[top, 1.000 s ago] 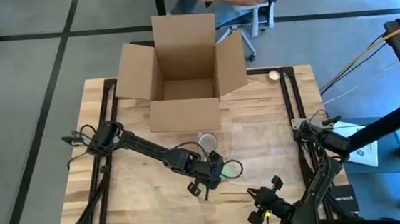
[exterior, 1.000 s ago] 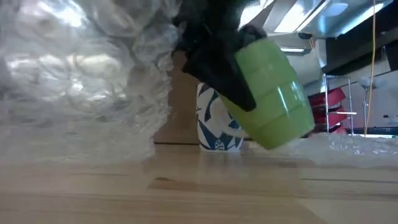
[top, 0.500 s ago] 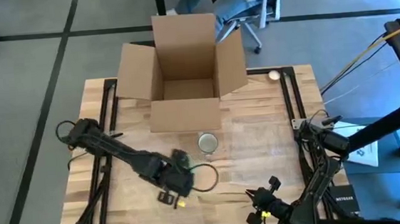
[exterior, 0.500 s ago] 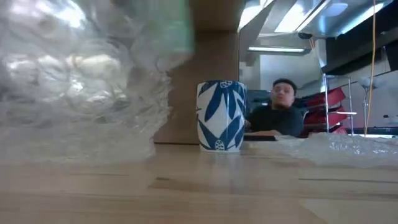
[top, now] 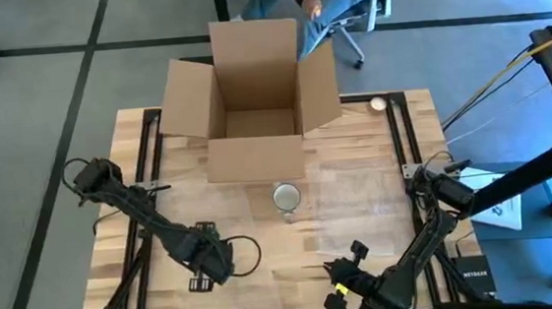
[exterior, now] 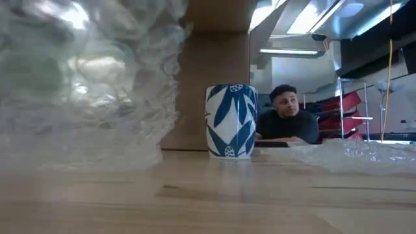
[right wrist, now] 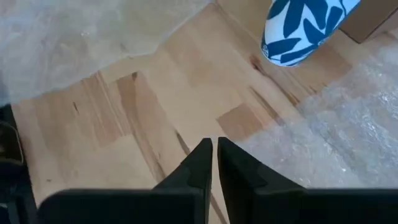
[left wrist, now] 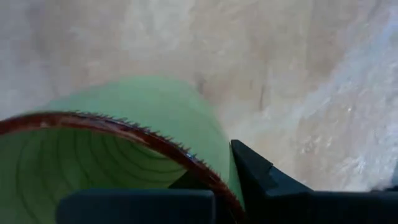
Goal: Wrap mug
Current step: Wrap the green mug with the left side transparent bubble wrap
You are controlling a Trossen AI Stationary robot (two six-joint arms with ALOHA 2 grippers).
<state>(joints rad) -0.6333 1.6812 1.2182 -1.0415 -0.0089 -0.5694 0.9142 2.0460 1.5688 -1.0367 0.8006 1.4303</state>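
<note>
A green mug (left wrist: 143,106) with a dark red rim fills the left wrist view, and my left gripper (top: 206,267) is shut on it near the table's front left. The mug hangs over bubble wrap (left wrist: 348,93). A blue-and-white leaf-patterned mug (top: 286,195) stands upright on its base at the table's middle. It also shows in the low view (exterior: 231,120) and the right wrist view (right wrist: 301,28). My right gripper (top: 349,264) waits shut near the front edge, and the right wrist view shows nothing between its fingers (right wrist: 214,149). My left gripper holds the green mug by its wall at the rim (left wrist: 211,180). One finger (left wrist: 255,177) lies on the outside and the other reaches into the mouth. The mug's mouth faces the wrist and its body points away along the fingers. Whether it rests on the wrap cannot be told.
An open cardboard box (top: 252,97) stands at the far middle. Clear bubble wrap lies heaped at the near left (exterior: 84,84) and spread flat on the right (top: 358,192). A small round thing (top: 379,104) sits at the far right. A person (exterior: 286,120) sits beyond the table.
My left gripper has carried the green mug from beside the blue mug toward the table's left and near edges. The green mug has left the low view, which now shows the blue mug whole. My right gripper has shifted a little toward the left.
</note>
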